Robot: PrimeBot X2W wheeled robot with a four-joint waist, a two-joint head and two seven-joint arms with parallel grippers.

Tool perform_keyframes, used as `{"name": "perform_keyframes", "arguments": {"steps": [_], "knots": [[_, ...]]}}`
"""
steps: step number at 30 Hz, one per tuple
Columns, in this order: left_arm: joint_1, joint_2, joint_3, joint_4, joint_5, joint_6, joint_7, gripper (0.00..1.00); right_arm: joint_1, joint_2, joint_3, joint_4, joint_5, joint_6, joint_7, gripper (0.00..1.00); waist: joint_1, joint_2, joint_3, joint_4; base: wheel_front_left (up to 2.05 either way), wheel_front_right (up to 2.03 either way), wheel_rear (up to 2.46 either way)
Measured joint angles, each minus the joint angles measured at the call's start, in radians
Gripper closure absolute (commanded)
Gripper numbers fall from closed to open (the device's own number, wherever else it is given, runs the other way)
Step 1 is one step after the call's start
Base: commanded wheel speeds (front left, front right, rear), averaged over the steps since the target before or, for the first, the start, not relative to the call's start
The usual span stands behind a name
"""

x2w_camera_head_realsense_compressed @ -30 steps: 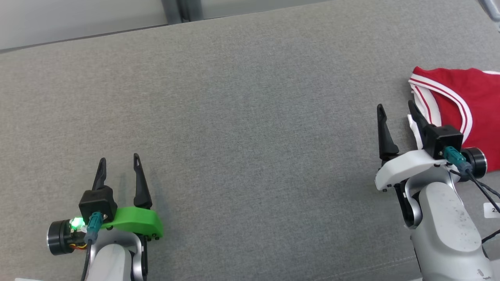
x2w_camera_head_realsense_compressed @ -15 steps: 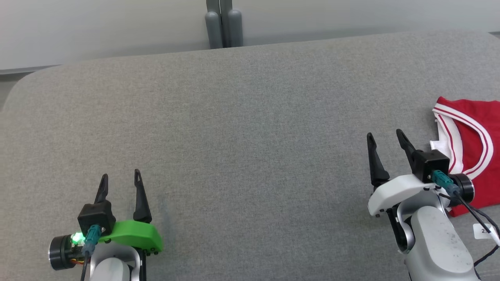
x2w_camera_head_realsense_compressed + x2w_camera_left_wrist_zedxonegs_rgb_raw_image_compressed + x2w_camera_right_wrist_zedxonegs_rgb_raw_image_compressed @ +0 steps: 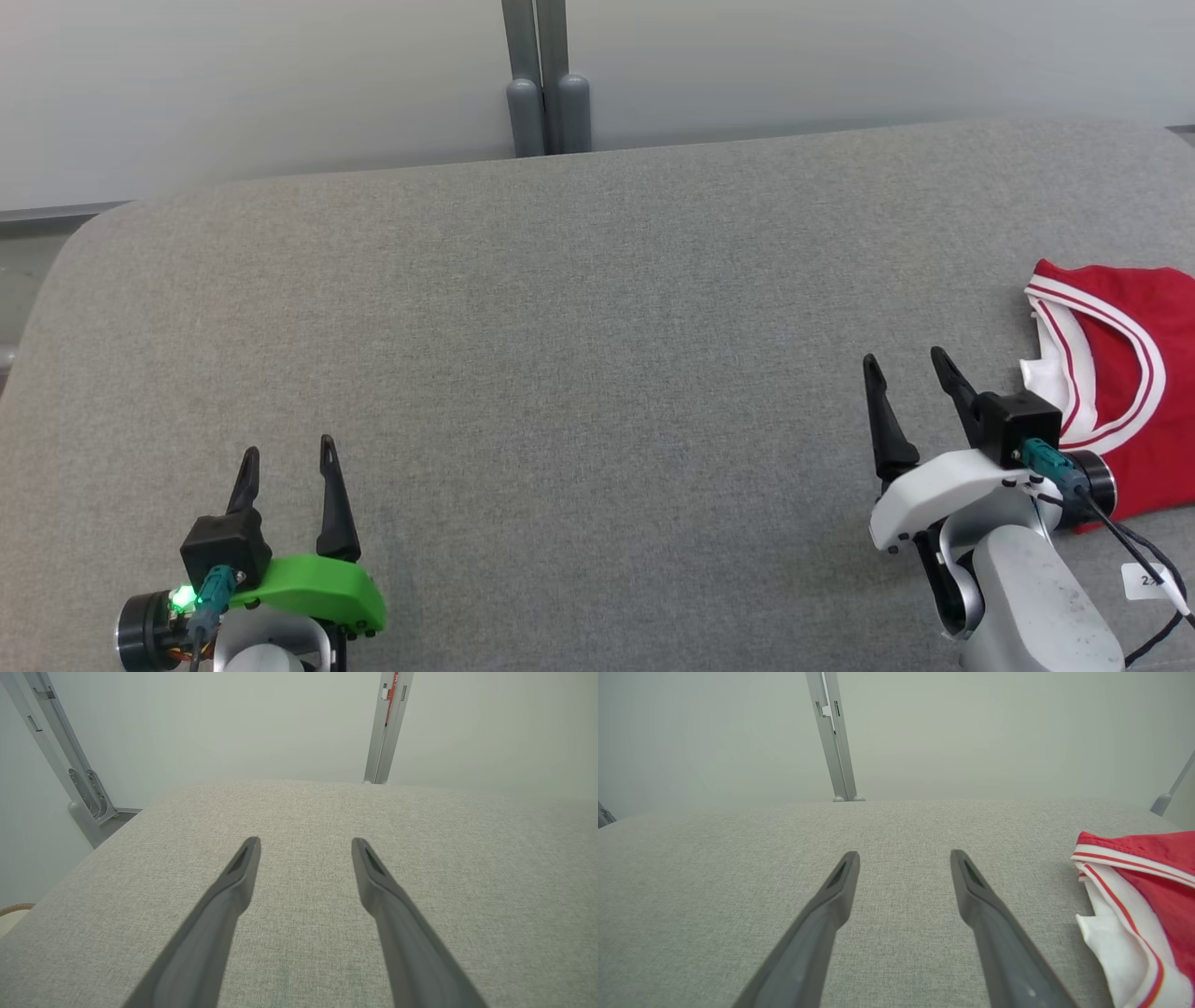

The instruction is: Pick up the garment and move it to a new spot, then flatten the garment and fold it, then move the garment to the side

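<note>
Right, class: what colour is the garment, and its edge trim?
The garment is red, trimmed in white stripes; right wrist view shows it best.

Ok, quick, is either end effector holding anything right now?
Left end effector: open, holding nothing.
Right end effector: open, holding nothing; the red garment lies beside it on the cushion.

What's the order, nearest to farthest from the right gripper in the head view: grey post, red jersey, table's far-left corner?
1. red jersey, just right of the right gripper.
2. grey post, behind the far edge, centre.
3. table's far-left corner, farthest left.
</note>
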Motion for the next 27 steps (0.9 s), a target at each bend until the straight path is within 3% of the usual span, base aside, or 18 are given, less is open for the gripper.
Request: {"name": "perform_keyframes", "arguments": {"steps": [7, 8, 14, 27], "knots": [[0.013, 0.0, -0.006, 0.006, -0.026, -0.02, 0.0, 0.0, 0.014, 0.0, 0.014, 0.005, 0.016, 0.0, 0.0, 0.0, 0.0, 0.0, -0.011, 0.0, 0.0, 0.0, 0.0], [0.014, -0.001, -0.007, 0.008, -0.028, -0.021, 0.0, 1.0, 0.018, 0.0, 0.015, 0.008, 0.017, 0.0, 0.0, 1.0, 0.0, 0.0, -0.012, 0.001, 0.0, 0.0, 0.0], [0.033, -0.007, -0.003, 0.053, -0.042, -0.021, 0.012, 1.0, 0.061, 0.008, 0.01, 0.051, 0.035, 0.0, 0.015, 1.0, 0.0, 0.0, -0.013, 0.002, 0.0, 0.0, 0.0], [0.033, -0.007, 0.021, 0.022, -0.282, -0.049, 0.073, 1.0, 0.077, 0.008, -0.012, 0.002, 0.289, 0.0, 0.074, 1.0, 0.0, 0.0, -0.018, 0.005, 0.0, 0.0, 0.0]]}}
